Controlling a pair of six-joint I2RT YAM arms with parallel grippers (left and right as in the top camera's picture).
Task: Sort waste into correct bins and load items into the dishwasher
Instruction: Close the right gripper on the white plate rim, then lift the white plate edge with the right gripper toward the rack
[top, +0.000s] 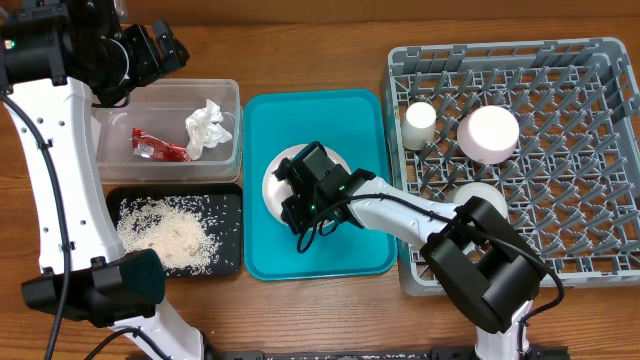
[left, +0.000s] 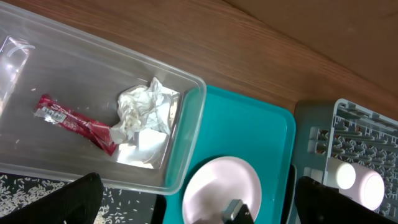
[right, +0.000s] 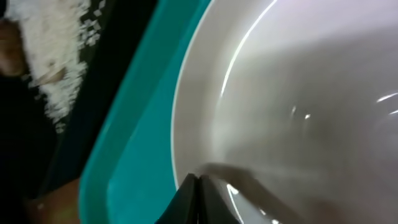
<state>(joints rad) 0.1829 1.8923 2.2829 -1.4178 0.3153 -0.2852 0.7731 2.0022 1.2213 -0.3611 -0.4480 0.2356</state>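
Two bins stand at the left of the desk: one clear tub and, just in front of it, one black tray. The clear tub holds two pieces of waste, one crumpled white napkin and one red sachet, lying close together. A single loose heap of rice is spread over the black tray. One teal tray lies in the middle, between the bins and the one grey dish rack at the right. There are four white dishes. One plate sits on the teal tray. One cup and one bowl stand side by side among the rack's pegs, and a second plate is in the rack, partly hidden behind the right arm. The right hand has its fingers pressed together, their tips at the near edge of the plate on the teal tray; whether they pinch its rim cannot be told. The left hand hangs over the far edge of the clear tub with its fingers spread wide and nothing between them. The desk is brown wood with a visible grain.
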